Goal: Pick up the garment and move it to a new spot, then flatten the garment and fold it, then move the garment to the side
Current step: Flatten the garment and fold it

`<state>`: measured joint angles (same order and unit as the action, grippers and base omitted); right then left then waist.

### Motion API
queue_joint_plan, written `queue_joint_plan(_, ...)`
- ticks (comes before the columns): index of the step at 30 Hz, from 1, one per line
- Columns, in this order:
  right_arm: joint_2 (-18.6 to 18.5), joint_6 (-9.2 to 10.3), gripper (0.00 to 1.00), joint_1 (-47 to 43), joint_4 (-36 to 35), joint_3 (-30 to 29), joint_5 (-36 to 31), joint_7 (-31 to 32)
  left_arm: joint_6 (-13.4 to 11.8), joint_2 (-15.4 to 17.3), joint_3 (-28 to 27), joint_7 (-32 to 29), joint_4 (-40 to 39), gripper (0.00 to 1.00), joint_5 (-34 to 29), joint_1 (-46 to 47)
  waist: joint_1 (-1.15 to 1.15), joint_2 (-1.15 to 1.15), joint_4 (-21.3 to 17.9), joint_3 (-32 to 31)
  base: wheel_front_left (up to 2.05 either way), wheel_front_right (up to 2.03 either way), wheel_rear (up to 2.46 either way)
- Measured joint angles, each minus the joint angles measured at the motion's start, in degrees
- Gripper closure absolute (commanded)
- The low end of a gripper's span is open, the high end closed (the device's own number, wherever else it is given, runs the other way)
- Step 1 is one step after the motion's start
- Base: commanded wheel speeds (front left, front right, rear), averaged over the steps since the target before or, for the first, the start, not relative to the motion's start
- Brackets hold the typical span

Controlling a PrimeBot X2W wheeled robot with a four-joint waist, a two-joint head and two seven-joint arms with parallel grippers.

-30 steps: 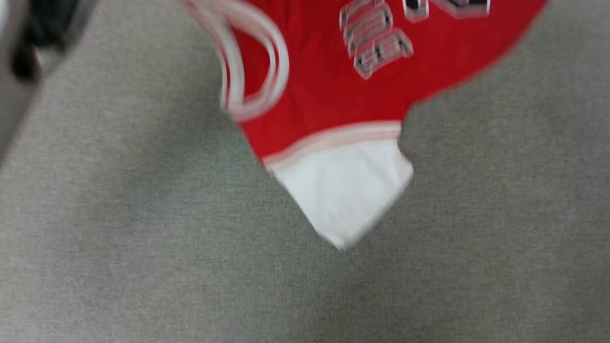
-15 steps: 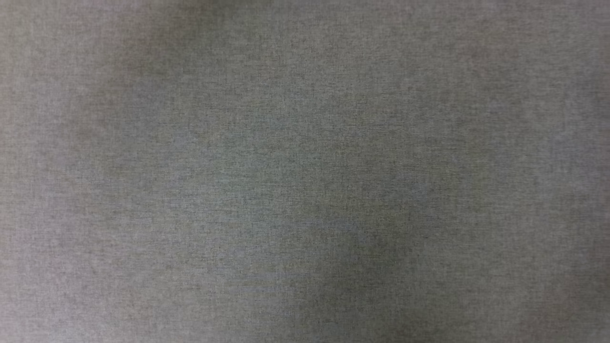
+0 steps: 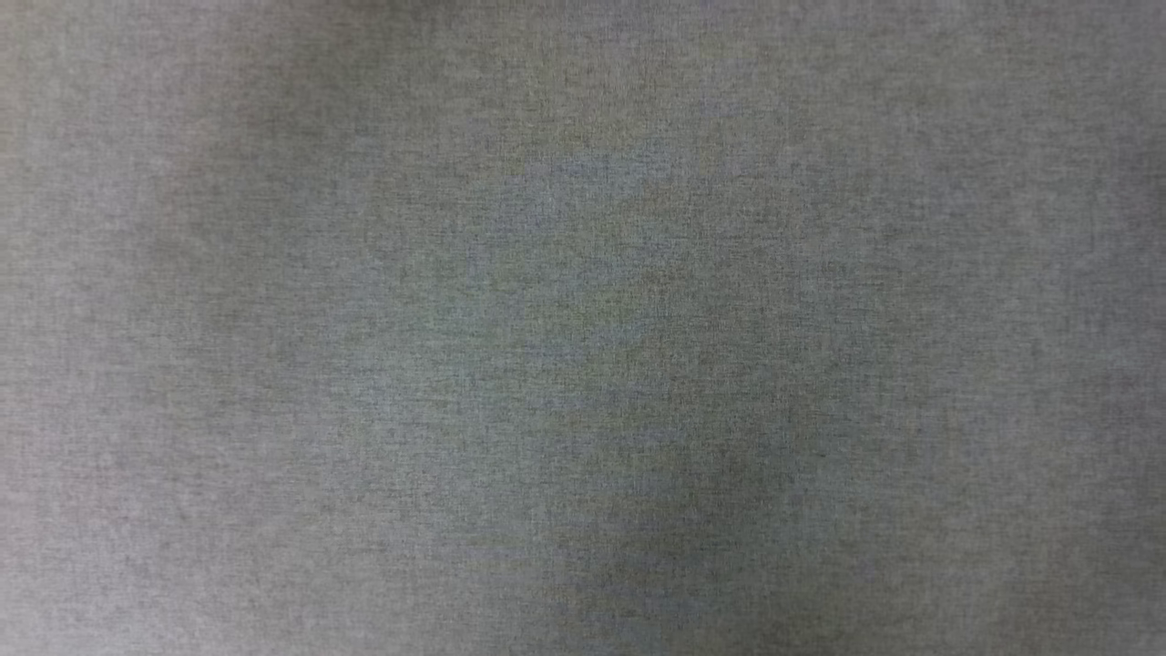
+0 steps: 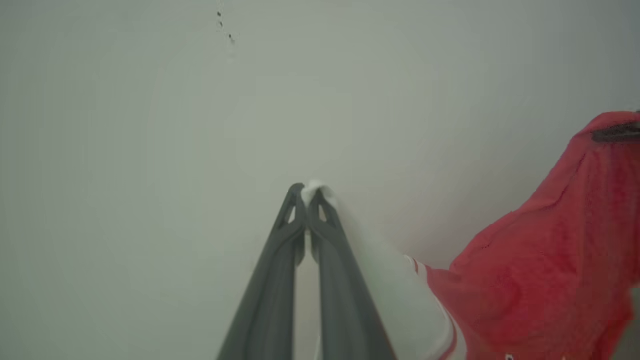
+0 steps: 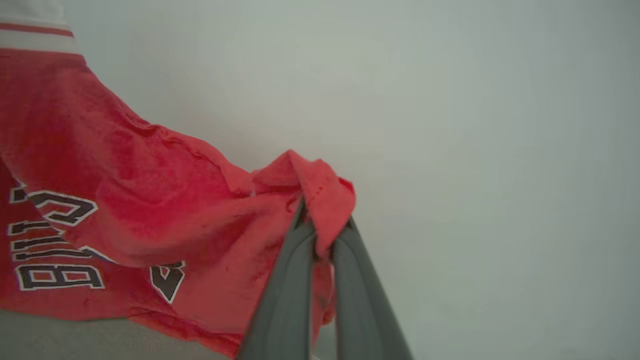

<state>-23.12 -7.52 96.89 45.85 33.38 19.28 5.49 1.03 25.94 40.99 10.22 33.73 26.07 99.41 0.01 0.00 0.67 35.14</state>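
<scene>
The garment (image 5: 150, 200) is a red T-shirt with white sleeves and black-and-white lettering, hanging in the air in front of a pale wall. My left gripper (image 4: 309, 196) is shut on the tip of a white sleeve (image 4: 390, 280), whose cloth runs down to the right into the red body (image 4: 550, 260). My right gripper (image 5: 320, 220) is shut on a bunched fold of the red cloth, with the shirt draping away to the left. A striped sleeve seam (image 5: 35, 37) shows at the top left of the right wrist view.
The head view looks down on a grey woven fabric surface (image 3: 583, 328). A plain pale wall (image 4: 200, 125) stands behind both grippers. A strip of the grey surface (image 5: 75, 340) shows under the hanging shirt.
The garment showed at the top of the head view a second ago; it has left that view, which has shown grey fabric since half a second ago.
</scene>
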Motion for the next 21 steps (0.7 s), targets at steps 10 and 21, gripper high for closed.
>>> queue_joint_plan(10,0.6,0.00,1.00,-17.0,2.5,7.2,6.6,-6.6,-2.4,2.3,1.2,3.6,-3.2,1.00,4.6,-24.7,0.00,0.00,-0.1,-4.2,0.00,0.00,0.00)
queue_joint_plan(21,-6.3,0.00,1.00,-38.5,-4.6,14.6,14.7,-10.3,-9.3,8.4,3.4,4.1,-19.3,1.00,9.3,-55.4,-0.01,0.00,-0.3,-13.5,0.00,0.00,0.00)
